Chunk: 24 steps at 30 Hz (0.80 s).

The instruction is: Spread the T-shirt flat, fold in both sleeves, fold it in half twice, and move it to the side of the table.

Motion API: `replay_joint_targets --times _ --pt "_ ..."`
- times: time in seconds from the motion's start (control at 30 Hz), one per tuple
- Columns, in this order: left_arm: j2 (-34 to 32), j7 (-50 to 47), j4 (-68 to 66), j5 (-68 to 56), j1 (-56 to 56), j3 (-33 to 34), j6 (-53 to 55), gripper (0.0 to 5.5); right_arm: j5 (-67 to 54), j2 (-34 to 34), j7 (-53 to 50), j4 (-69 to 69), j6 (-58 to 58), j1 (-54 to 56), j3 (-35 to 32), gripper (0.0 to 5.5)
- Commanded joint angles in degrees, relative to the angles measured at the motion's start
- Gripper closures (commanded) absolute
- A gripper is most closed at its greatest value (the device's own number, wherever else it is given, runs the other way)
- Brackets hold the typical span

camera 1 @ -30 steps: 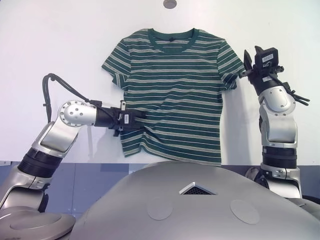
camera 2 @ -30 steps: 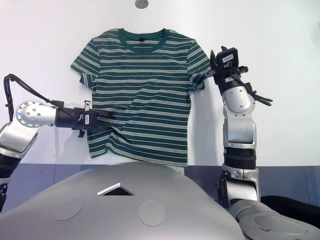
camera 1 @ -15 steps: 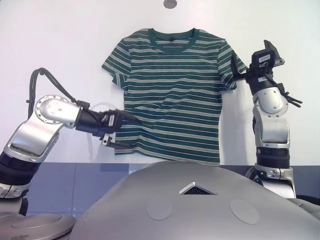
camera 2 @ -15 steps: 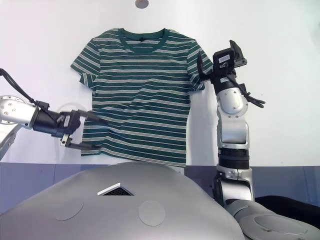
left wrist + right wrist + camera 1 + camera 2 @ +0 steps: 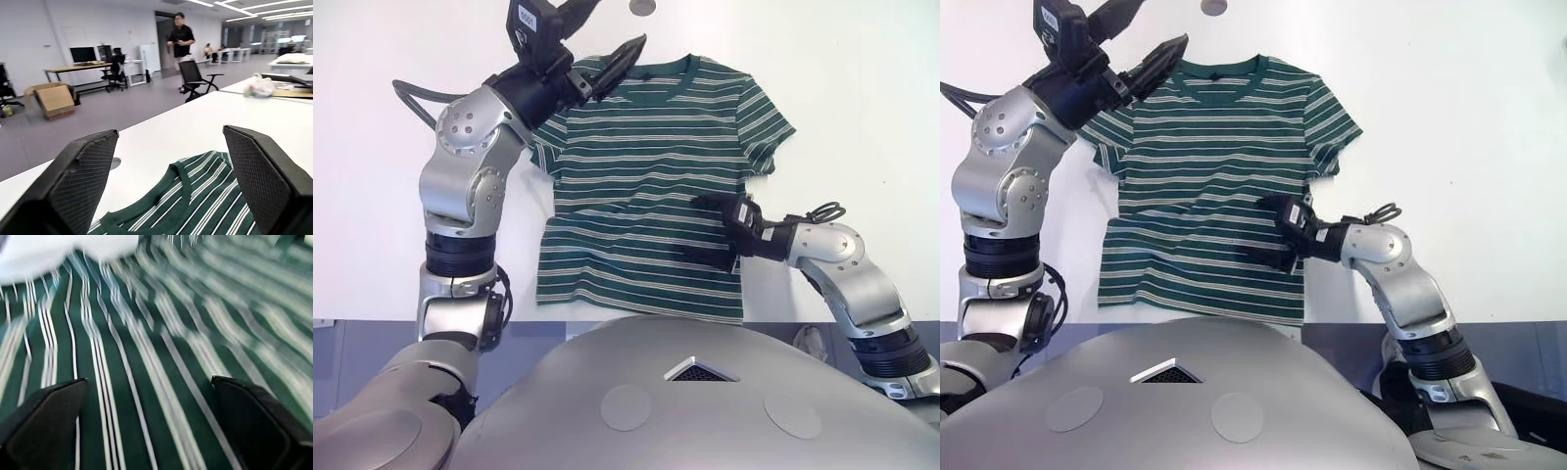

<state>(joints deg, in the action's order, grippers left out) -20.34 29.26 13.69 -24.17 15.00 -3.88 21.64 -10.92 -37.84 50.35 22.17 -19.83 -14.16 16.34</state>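
Green striped T-shirt (image 5: 646,186): spread at middle of white tabletop (image 5: 862,98), hem at near edge. Left jaws: parted, empty, raised by collar toward far edge. Right jaws: parted, empty, over shirt's right side.

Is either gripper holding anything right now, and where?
Nothing held: left gripper open above the T-shirt collar, right gripper open over its lower body.

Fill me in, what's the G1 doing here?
It's working on a green striped T-shirt that lies spread on the white table. The sleeves are not yet folded, and there are a few wrinkles in the body. The left hand is open, raised above the collar and shoulder. The right hand is open too, low over the shirt's lower right part.
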Motion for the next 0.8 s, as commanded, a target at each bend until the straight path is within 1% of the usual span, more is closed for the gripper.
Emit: replay_joint_targets --times 0.03,0.13,0.2,0.3,0.37,0.47,0.53,0.63,0.7,0.8 --pt "1.3 -3.5 -2.5 2.6 0.9 2.3 -2.1 1.56 6.1 -6.6 1.7 -4.0 4.0 0.9 0.1 0.77" --pt "0.9 -9.8 -7.5 9.6 2.6 4.1 -5.7 1.56 7.1 -9.7 3.8 -3.9 7.4 1.9 0.1 0.77" --pt "0.7 -14.2 -10.0 13.2 3.8 5.7 -6.2 1.56 5.7 -9.8 4.0 -1.4 7.7 2.7 -1.1 0.77" --pt "-0.1 -18.6 -11.8 18.4 4.3 6.2 -5.3 1.56 -0.5 -5.2 -0.1 3.1 4.3 8.8 -7.0 0.77" --pt "-0.3 -21.4 -12.5 20.4 4.5 7.8 -4.5 1.56 -3.4 -3.7 -3.0 6.2 1.3 14.6 -11.4 0.77" --pt "-0.4 -24.6 -13.9 22.5 4.2 9.8 -3.6 1.56 -4.1 -3.5 -5.8 8.7 -1.1 21.0 -14.9 0.77" --pt "0.0 -26.1 -17.1 23.3 3.8 10.1 -0.2 1.56 -3.8 -0.6 -10.3 7.6 -2.4 24.2 -16.3 0.77" --pt "1.6 -26.1 -20.8 23.1 1.6 9.6 5.3 1.56 -2.0 6.9 -18.3 3.5 -1.5 23.5 -15.6 0.77" --pt "1.5 -25.4 -19.5 22.5 -0.8 10.0 8.2 1.56 -0.1 11.5 -22.6 2.4 0.2 19.9 -13.2 0.77" --pt "0.3 -24.4 -15.3 21.7 -5.9 12.3 10.5 1.56 2.0 15.4 -25.9 2.0 2.5 14.8 -10.7 0.77"
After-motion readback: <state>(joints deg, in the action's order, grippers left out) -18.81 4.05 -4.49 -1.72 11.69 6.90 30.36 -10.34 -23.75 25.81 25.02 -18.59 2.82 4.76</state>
